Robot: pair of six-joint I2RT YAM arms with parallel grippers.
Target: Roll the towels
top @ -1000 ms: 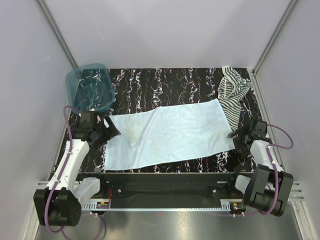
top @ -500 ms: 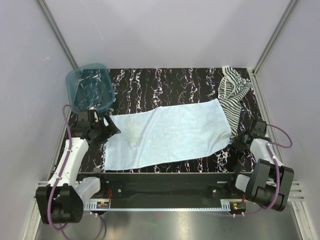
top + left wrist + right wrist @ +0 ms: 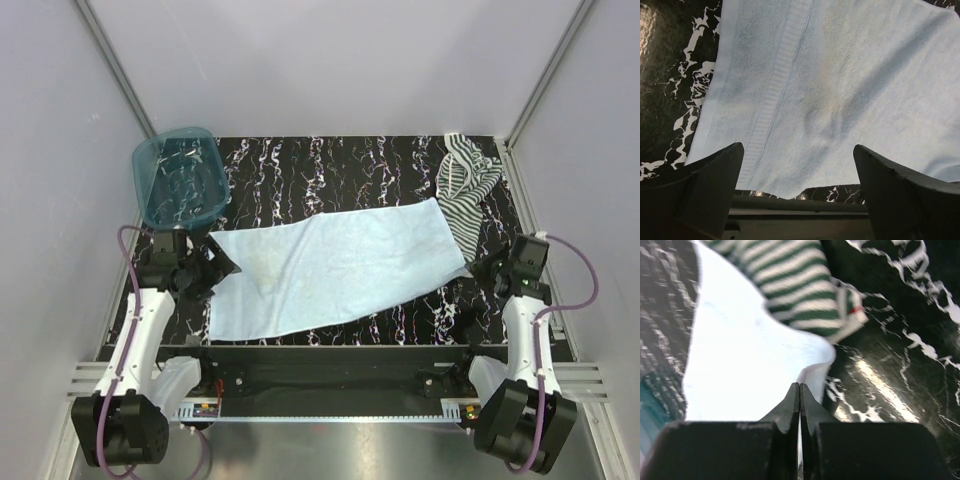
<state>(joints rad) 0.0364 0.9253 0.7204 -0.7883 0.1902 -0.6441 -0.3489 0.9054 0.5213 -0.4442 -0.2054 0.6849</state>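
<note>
**Finding 1: task items.** The pale blue towel (image 3: 340, 265) lies spread flat across the middle of the black marbled table (image 3: 330, 165), slightly skewed, with its long axis running left to right. It is unrolled. The striped towel (image 3: 465, 185) sits bunched at the upper right of the overhead view, against the blue towel's right end. I cannot tell whether the two only touch or overlap. A teal basket (image 3: 145, 185) stands at the upper left.

**Finding 2: grippers.** The left gripper (image 3: 797, 150) hangs over the blue towel's left end with its fingers spread wide and holding nothing. The right gripper (image 3: 799, 386) has its fingers pressed together at the towel's right corner, where the hem curls up just ahead of the tips. The views do not confirm that any cloth is caught between them.

**Assessment.** The step in hand appears to be taking hold of one end to start the roll.

**Recommendations.**
- Verify the pinch with a small lift before committing to the roll.
- Turn the first fold over tight and square to the long edges, as a slanted start would likely cone.
- Keep the working end low.
- Draw the towel clear of the striped towel so it is not dragged in.
- Use the left gripper to hold down the far end.
</note>
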